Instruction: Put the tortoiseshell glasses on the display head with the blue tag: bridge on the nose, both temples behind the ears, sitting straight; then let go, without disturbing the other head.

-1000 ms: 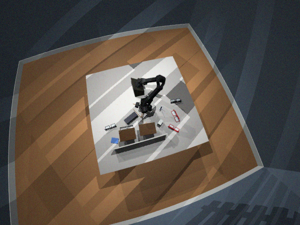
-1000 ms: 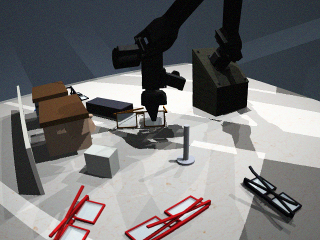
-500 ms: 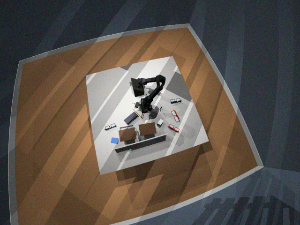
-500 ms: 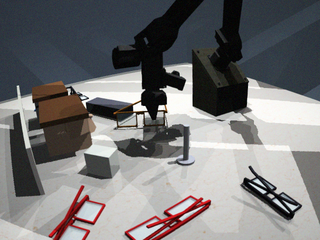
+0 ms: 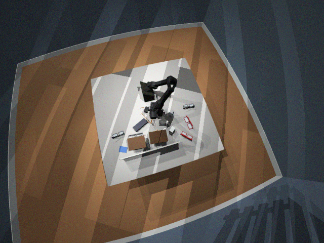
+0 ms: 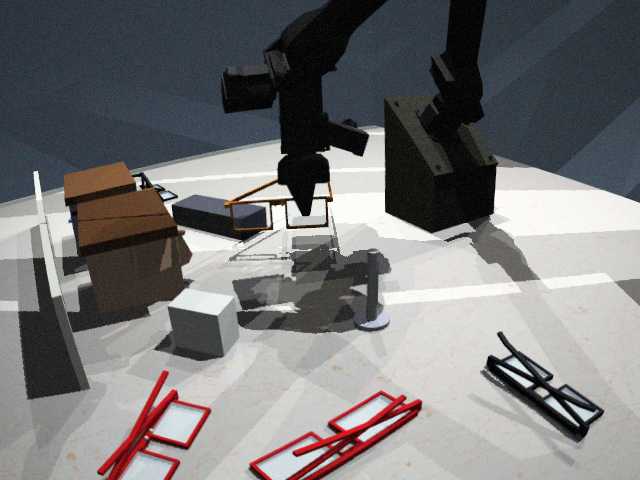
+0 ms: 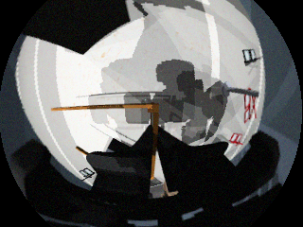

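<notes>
Hand pointing straight down, clenched on the tortoiseshell glasses at the top rim of one lens, near the bridge; frame hanging upright off the tabletop, other lens jutting toward the dark flat case, temples running back behind the hand; in the wrist view, orange rim passing between the dark fingertips; display heads standing apart near the white rail; blue tag visible from above; no readable writing anywhere.
</notes>
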Tool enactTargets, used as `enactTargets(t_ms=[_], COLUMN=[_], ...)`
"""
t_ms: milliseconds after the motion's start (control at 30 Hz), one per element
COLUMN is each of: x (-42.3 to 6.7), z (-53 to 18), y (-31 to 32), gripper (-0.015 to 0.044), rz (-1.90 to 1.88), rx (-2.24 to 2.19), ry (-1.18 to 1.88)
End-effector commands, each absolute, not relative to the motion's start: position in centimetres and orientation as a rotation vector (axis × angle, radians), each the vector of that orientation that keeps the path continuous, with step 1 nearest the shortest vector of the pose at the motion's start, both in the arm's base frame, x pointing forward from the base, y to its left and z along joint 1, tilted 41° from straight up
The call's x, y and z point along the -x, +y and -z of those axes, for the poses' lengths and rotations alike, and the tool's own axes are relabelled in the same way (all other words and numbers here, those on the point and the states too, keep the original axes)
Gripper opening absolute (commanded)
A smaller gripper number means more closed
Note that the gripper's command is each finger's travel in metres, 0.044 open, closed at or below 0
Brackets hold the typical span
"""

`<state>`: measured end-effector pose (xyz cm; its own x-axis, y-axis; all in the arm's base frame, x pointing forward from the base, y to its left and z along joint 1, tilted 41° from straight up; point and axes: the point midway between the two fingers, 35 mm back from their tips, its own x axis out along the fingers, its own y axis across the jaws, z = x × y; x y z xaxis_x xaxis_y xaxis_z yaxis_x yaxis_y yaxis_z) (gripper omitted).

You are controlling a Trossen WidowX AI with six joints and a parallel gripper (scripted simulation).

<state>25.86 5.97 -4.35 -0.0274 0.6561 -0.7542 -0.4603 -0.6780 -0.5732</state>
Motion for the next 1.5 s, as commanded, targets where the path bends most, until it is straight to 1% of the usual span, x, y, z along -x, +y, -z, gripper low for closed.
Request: enactTargets(t_ms=[0,233,500,1000,1467], x=[-26.3,-26.1,-26.2,-27.9,-26.9], z=[2.4,-0.4,-0.8,-6.0,-11.7], y=[4.2,1.5,1.6,7.9,14.6], gripper=[0.0,0.0,0.0,0.0,0.0], rz=[-1.797,-1.798,-1.801,-1.841,-1.839], rx=[1.489,1.484,1.49,1.641,1.757], ry=[-0.223,-0.229,-0.23,-0.357,-0.532])
